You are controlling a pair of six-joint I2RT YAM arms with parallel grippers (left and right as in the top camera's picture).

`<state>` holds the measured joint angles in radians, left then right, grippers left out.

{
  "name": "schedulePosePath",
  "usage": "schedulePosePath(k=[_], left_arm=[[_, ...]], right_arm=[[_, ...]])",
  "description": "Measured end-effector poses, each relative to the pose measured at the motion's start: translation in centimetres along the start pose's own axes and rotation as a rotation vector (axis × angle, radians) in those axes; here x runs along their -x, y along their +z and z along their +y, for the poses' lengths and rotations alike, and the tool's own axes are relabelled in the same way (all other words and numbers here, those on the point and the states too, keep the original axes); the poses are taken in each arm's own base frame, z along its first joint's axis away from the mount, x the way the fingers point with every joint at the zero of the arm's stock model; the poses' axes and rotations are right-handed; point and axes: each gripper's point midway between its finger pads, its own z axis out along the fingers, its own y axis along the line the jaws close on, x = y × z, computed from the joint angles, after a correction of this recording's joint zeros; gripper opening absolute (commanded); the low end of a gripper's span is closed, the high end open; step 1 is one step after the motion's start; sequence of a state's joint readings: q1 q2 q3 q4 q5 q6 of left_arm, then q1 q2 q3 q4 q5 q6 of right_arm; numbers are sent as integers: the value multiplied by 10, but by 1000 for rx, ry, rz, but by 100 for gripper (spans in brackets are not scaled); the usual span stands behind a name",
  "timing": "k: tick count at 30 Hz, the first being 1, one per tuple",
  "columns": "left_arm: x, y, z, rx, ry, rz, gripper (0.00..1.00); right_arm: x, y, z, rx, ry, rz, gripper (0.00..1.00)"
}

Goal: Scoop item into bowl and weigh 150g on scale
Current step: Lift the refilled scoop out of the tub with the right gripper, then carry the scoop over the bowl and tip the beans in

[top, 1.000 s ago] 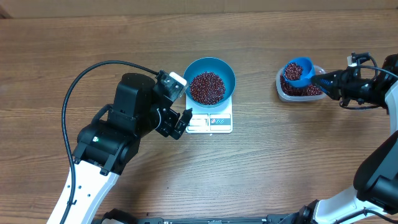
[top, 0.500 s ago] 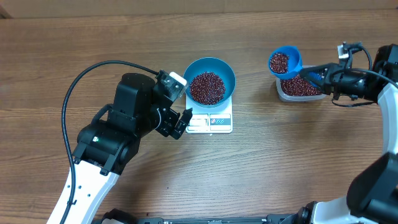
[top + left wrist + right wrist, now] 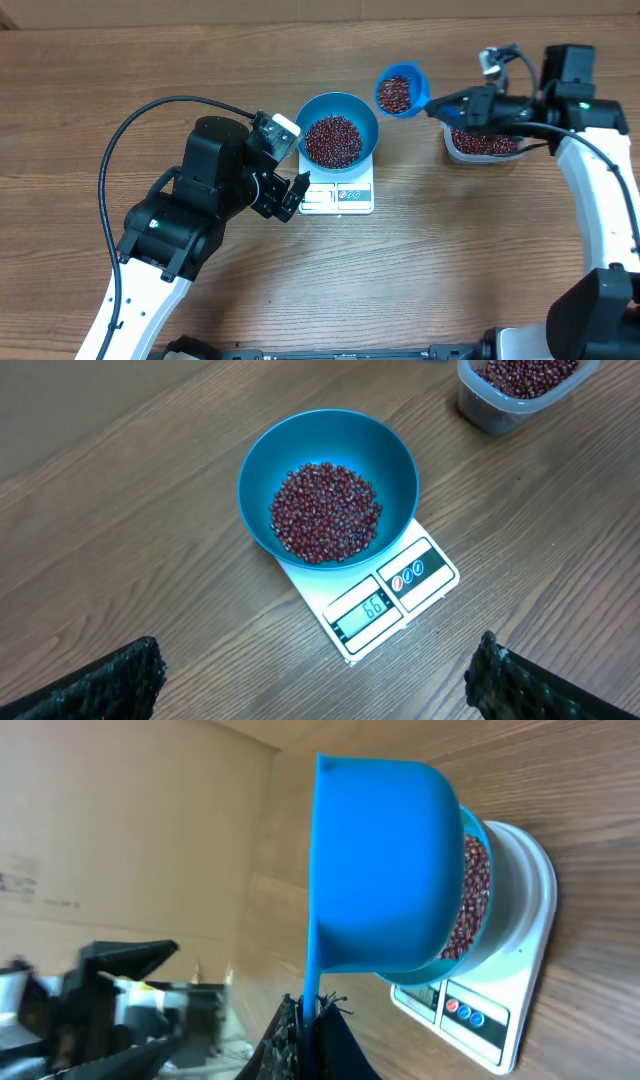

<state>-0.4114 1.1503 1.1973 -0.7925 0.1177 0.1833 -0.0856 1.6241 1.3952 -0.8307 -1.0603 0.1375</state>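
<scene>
The blue bowl stands on the white scale and holds a pile of red-brown beans. In the left wrist view the bowl and the scale lie ahead of my open left gripper. That gripper hangs empty just left of the scale. My right gripper is shut on the handle of a small blue scoop. The scoop is full of beans and hovers just right of the bowl's rim. From the right wrist, the scoop covers most of the bowl.
A clear plastic tub of beans sits at the right, under my right arm; it also shows in the left wrist view, the tub at top right. A black cable loops over the left arm. Bare wood surrounds the scale.
My right arm has carried the filled scoop left from above the tub to beside the bowl. The left arm has not moved.
</scene>
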Motion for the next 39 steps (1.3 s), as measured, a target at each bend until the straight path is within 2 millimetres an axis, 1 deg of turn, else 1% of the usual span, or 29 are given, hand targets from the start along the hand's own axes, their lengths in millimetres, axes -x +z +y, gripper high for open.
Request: schedulePosePath(k=[1, 4, 10, 12, 17, 21, 24, 30, 39], left_arm=[[0, 0, 0, 0, 0, 0, 100], [0, 0, 0, 0, 0, 0, 99], [0, 0, 0, 0, 0, 0, 100], [0, 0, 0, 0, 0, 0, 100], [0, 0, 0, 0, 0, 0, 100], [0, 0, 0, 0, 0, 0, 100], [0, 0, 0, 0, 0, 0, 100], [0, 0, 0, 0, 0, 0, 99], [0, 0, 0, 0, 0, 0, 100]], right_arm=[[-2, 5, 2, -6, -8, 9, 4], [-8, 29, 8, -49, -49, 38, 4], [-17, 58, 6, -171, -118, 59, 4], [-19, 65, 2, -233, -140, 61, 4], [-22, 75, -10, -383, -194, 47, 4], [-26, 89, -6, -442, -265, 49, 4], [-34, 100, -3, -503, -329, 57, 4], [-38, 105, -5, -599, -391, 46, 4], [-42, 111, -2, -681, -512, 54, 4]])
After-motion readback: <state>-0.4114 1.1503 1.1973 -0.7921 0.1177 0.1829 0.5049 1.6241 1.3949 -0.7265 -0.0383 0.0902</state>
